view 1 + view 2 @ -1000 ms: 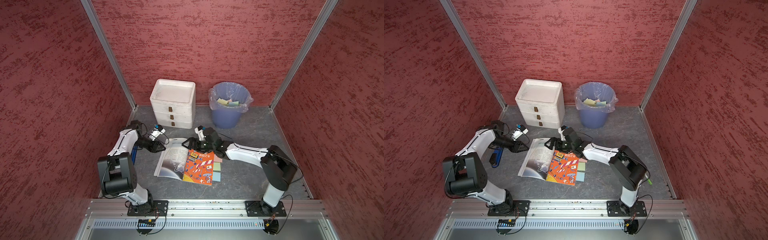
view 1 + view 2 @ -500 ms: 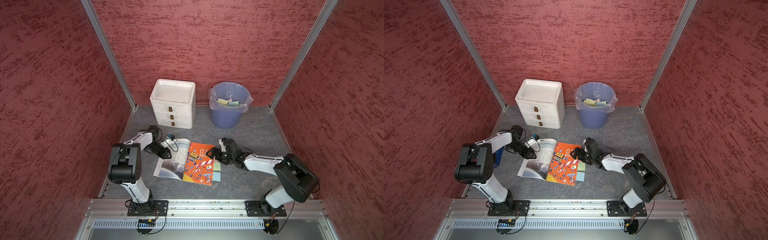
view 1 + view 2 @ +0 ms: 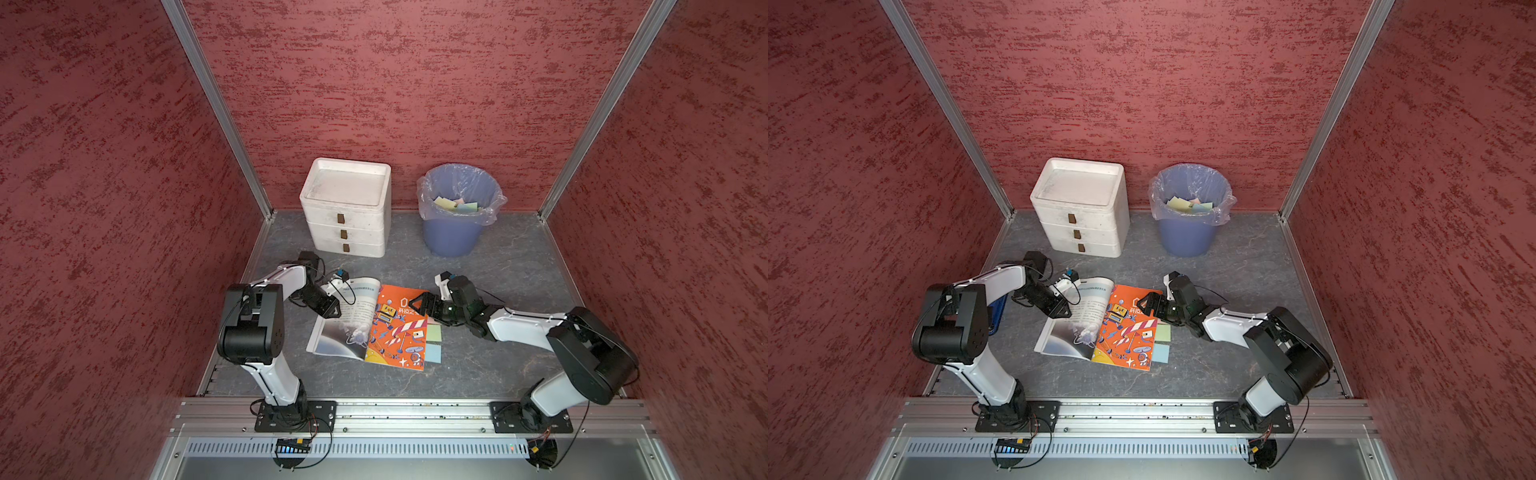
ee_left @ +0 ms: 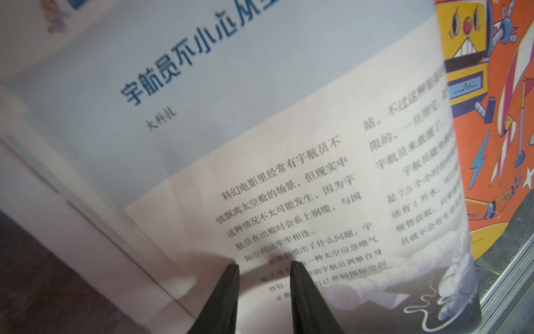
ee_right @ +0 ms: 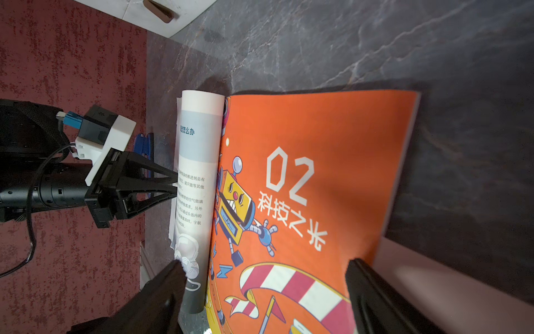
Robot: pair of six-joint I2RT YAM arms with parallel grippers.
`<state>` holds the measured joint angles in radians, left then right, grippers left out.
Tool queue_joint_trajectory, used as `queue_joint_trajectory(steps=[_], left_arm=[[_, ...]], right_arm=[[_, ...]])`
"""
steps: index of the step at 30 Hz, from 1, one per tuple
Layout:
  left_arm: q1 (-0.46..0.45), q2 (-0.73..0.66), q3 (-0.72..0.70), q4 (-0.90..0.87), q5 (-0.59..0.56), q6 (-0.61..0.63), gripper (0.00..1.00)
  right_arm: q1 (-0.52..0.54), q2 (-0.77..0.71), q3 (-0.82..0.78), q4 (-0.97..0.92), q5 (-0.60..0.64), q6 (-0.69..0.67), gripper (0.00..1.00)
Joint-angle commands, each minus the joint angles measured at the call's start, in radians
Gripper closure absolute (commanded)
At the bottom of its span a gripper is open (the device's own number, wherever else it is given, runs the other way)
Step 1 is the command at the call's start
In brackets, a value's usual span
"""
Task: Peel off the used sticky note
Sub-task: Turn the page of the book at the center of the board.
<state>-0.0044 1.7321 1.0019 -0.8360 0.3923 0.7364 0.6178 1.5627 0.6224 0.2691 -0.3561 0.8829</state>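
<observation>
An open magazine (image 3: 395, 332) lies on the grey floor, with a white text page on the left and an orange page on the right. Along the orange page's right edge stick a green sticky note (image 3: 433, 332) and a blue sticky note (image 3: 432, 354). A pale pink sticky note (image 5: 433, 277) juts out beside one finger in the right wrist view. My right gripper (image 3: 426, 307) hovers wide open over the orange page's upper right corner, holding nothing. My left gripper (image 3: 332, 311) rests its tips on the white page (image 4: 289, 188), jaws slightly apart with only the page showing between them.
A white three-drawer chest (image 3: 347, 208) stands at the back. To its right is a blue bin (image 3: 453, 237) with a plastic liner and several discarded notes inside. A blue object (image 3: 998, 311) lies by the left wall. Red walls enclose three sides.
My left gripper came down onto the magazine's white page. My right gripper moved from the magazine's top middle to the orange page's right edge.
</observation>
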Motion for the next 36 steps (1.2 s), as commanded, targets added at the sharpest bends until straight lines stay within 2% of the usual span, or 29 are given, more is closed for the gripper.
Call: queue_joint_trajectory(steps=[1,9,24,36], left_arm=[[-0.006,0.005,-0.011,0.011,0.0,0.006,0.67],[-0.006,0.001,-0.016,0.009,0.0,0.01,0.67],[-0.007,0.005,-0.011,0.008,-0.001,0.012,0.67],[-0.012,0.027,-0.013,0.015,-0.003,0.013,0.67]], right_arm=[[0.0,0.008,-0.023,0.017,0.01,0.003,0.08],[-0.004,-0.048,-0.039,-0.043,0.049,-0.019,0.08],[0.004,0.042,-0.031,0.066,-0.019,0.002,0.09],[0.035,0.014,-0.019,0.042,-0.015,-0.011,0.09]])
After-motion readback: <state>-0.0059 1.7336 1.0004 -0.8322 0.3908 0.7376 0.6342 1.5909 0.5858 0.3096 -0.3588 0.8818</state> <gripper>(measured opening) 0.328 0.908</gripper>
